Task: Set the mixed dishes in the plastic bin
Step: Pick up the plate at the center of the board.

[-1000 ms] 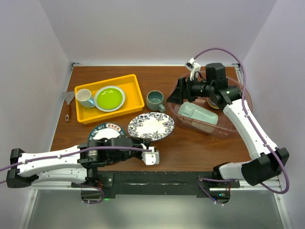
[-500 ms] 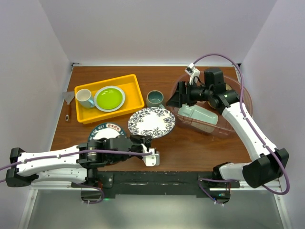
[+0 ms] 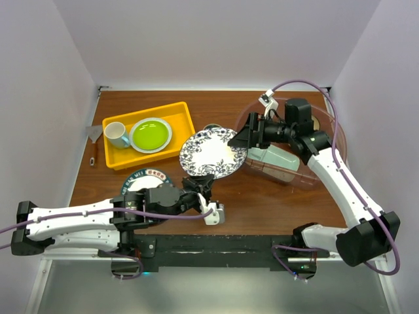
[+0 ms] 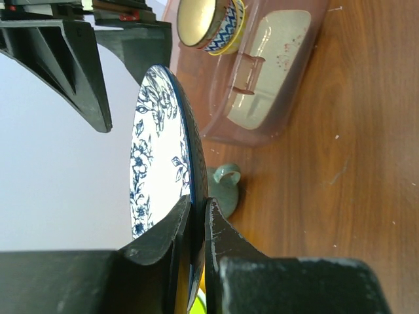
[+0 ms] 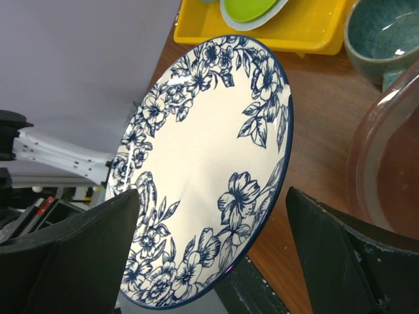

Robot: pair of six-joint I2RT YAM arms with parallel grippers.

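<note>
Pinching the rim with the left gripper [image 3: 200, 188]: blue-patterned plate [image 3: 213, 152] tipped up on edge over the middle of the table [image 3: 262, 203], likely to pass it across. Facing it with the right gripper [image 3: 239, 135], fingers spread wide, ready to carry it to the plastic bin [image 3: 330, 163] by the right edge.

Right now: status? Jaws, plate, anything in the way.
Left gripper: jaws shut on blue-patterned plate rim, plate raised, tilted. Right gripper: jaws open, facing plate. Mug below, beside plastic bin.
</note>
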